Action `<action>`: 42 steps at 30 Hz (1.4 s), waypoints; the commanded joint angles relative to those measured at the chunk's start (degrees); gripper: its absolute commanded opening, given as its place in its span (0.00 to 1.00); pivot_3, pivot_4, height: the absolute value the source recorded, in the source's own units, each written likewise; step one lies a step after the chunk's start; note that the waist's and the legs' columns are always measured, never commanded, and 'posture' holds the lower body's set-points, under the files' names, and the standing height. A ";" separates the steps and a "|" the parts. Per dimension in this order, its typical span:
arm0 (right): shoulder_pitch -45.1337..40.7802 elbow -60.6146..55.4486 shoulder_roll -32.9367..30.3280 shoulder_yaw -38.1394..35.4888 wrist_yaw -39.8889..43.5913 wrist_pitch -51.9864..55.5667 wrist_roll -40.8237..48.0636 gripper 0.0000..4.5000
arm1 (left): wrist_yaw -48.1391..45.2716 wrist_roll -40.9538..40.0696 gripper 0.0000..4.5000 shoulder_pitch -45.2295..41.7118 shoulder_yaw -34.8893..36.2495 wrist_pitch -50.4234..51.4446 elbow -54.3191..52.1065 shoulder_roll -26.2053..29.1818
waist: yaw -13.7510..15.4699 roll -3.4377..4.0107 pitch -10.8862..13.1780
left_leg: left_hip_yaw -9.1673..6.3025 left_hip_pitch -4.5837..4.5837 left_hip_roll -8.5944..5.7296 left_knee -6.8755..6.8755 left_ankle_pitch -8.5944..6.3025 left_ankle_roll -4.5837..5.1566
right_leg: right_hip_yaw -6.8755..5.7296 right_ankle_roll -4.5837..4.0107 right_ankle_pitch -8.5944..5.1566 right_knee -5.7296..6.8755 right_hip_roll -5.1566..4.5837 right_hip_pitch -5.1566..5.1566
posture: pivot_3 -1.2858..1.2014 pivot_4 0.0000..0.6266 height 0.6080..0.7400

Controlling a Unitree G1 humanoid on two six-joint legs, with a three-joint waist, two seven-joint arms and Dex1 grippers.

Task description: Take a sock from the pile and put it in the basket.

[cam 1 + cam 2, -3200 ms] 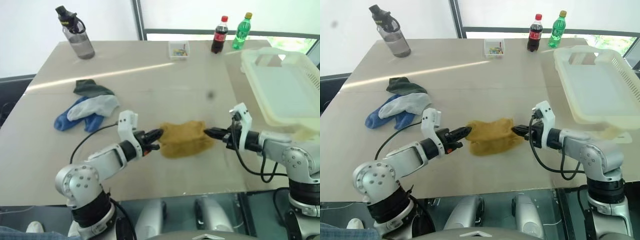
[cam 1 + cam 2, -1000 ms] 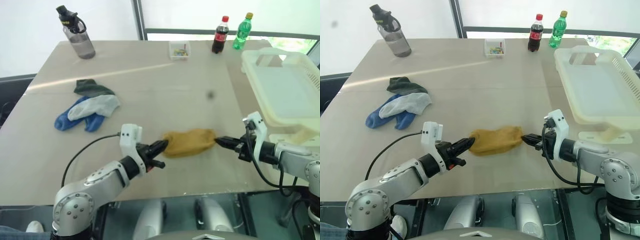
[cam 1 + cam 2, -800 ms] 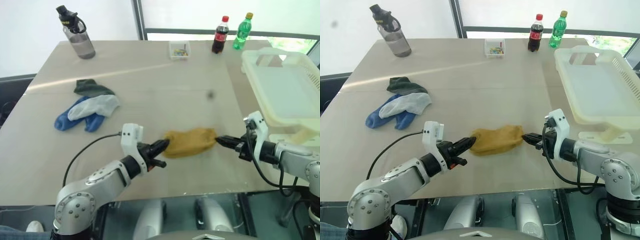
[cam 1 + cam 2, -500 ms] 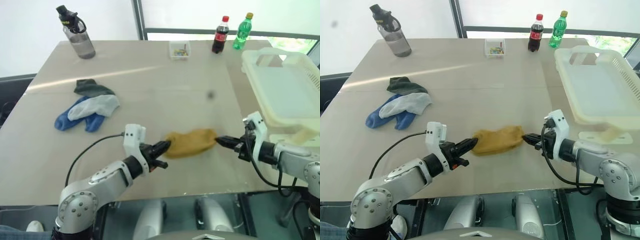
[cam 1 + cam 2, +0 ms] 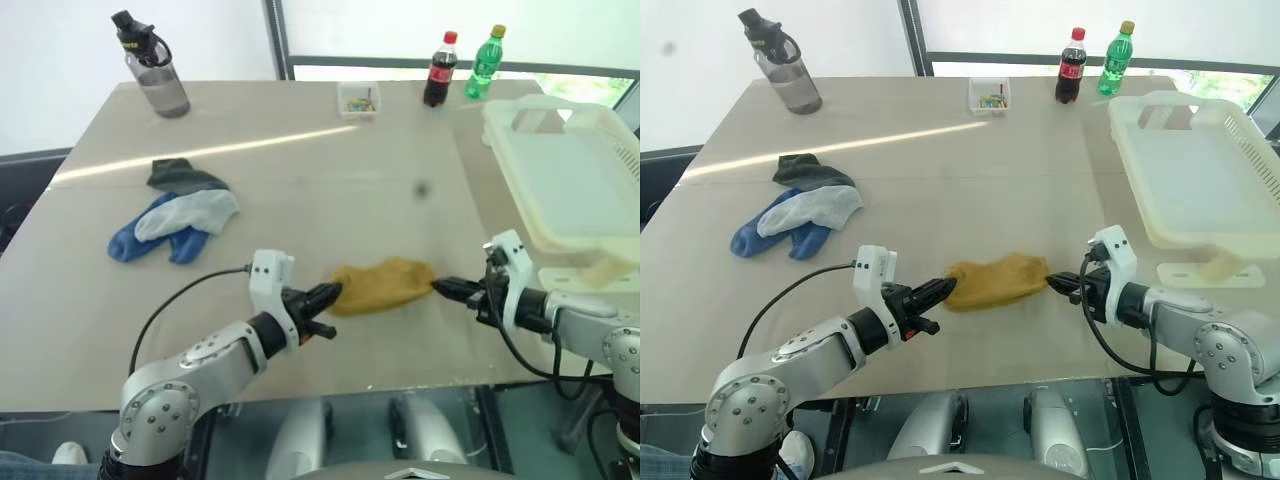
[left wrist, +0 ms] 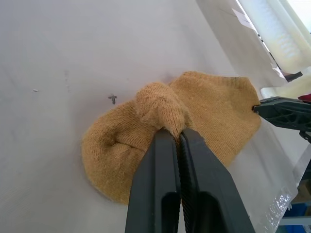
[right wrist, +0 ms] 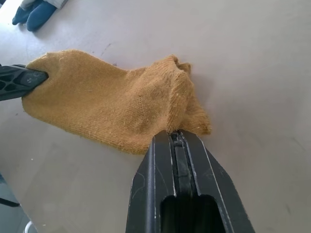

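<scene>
Since three seconds back, mustard sock (image 5: 381, 286) drawn out from a crumpled square into a longer, flatter strip and shifted slightly nearer the table's front edge; both arms lower in the head views.

Mustard sock — lies on the table (image 5: 330, 180), stretched between the two grippers; near the front edge, well apart from the basket.

Left gripper (image 5: 331, 293) — fingers pinched tight on a bunched fold at one end of the sock.

Right gripper (image 5: 441, 287) — fingers clamped on the opposite end, at what looks like the cuff, though the fabric is rumpled there.

Pile (image 5: 175, 212) — blue, pale grey and dark green socks, heaped loosely on the left side of the table; untouched by either gripper.

Basket (image 5: 580, 180) — cream-white, slotted sides, handle cut-out; stands at the right edge of the table, partly overhanging.

Grey water bottle (image 5: 155, 70) — far left corner; upright.

Small clear box (image 5: 358, 99) — far centre; coloured bits inside.

Cola bottle (image 5: 438, 70) and green bottle (image 5: 483, 62) — far edge, side by side.
</scene>
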 commanded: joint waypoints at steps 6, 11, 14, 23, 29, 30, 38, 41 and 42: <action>0.43 0.06 1.10 1.84 -0.84 -1.51 -1.90 0.01 | -1.87 3.90 0.00 0.04 -0.83 -2.05 0.51 -0.09 | -0.03 0.01 0.00 | 0.01 0.00 0.00 -0.01 0.00 0.00 | 0.00 0.00 0.00 0.00 0.00 -0.01 | 0.52 0.24 1.00; 1.07 0.09 0.56 3.18 -0.73 -2.21 -4.22 0.01 | -2.48 5.05 0.00 0.48 -1.64 -1.53 0.42 -0.35 | -0.02 0.01 0.00 | 0.01 -0.02 0.00 -0.01 0.00 0.00 | 0.00 0.00 0.00 -0.02 0.00 -0.02 | 0.52 0.24 1.00; 1.07 0.33 0.49 3.27 -0.53 -2.54 -4.89 0.01 | -2.78 5.06 0.00 0.84 -2.16 -1.05 0.35 -0.17 | -0.03 0.01 0.00 | 0.01 -0.02 0.01 -0.02 0.00 0.00 | 0.00 0.00 0.00 -0.02 0.00 -0.03 | 0.52 0.24 1.00; 1.33 0.21 -0.29 1.92 1.30 -3.57 -4.55 0.37 | -3.27 5.57 0.00 0.36 -2.24 -1.00 0.87 -0.31 | -0.02 0.01 0.01 | 0.00 -0.02 0.01 -0.02 0.00 0.00 | 0.00 0.00 -0.01 -0.02 0.00 -0.03 | 0.52 0.24 1.00; 1.99 1.33 -2.17 0.10 6.90 -13.71 -8.33 0.37 | -3.40 5.96 0.00 0.05 -2.39 -1.07 1.15 -0.56 | -0.02 0.01 0.01 | 0.01 -0.02 0.01 -0.02 0.00 0.00 | 0.00 0.03 -0.02 -0.03 0.00 -0.03 | 0.52 0.24 1.00; 1.59 1.32 -1.85 -0.90 7.93 -15.63 -8.00 0.37 | -3.42 6.03 0.00 0.05 -2.41 -1.06 1.19 -0.60 | -0.02 0.01 0.02 | 0.02 -0.02 0.01 -0.02 0.00 0.00 | 0.00 0.03 -0.02 -0.03 0.00 -0.03 | 0.52 0.24 1.00; 0.90 -1.23 0.06 3.62 11.12 -20.82 -8.54 0.37 | -3.37 6.22 0.00 0.22 -2.46 -0.91 1.28 -0.86 | -0.09 0.01 0.02 | 0.00 -0.01 0.05 -0.04 0.00 0.00 | -0.02 0.02 -0.01 -0.02 0.03 -0.03 | 0.52 0.24 1.00; 0.88 -0.49 -0.95 11.16 10.98 -24.55 -16.45 0.37 | -3.30 6.60 0.00 0.25 -2.33 -1.00 1.48 -0.96 | -0.08 0.01 0.02 | 0.03 -0.01 0.04 -0.04 0.00 0.00 | 0.00 0.01 -0.01 -0.02 0.02 -0.03 | 0.52 0.24 1.00; 0.96 -0.06 -1.06 12.71 11.06 -25.63 -18.32 0.37 | -3.29 6.67 0.00 0.29 -2.31 -1.04 1.48 -1.04 | -0.08 0.02 0.03 | 0.04 0.00 0.04 -0.04 0.00 0.00 | 0.01 0.01 -0.01 -0.02 0.02 -0.04 | 0.52 0.24 1.00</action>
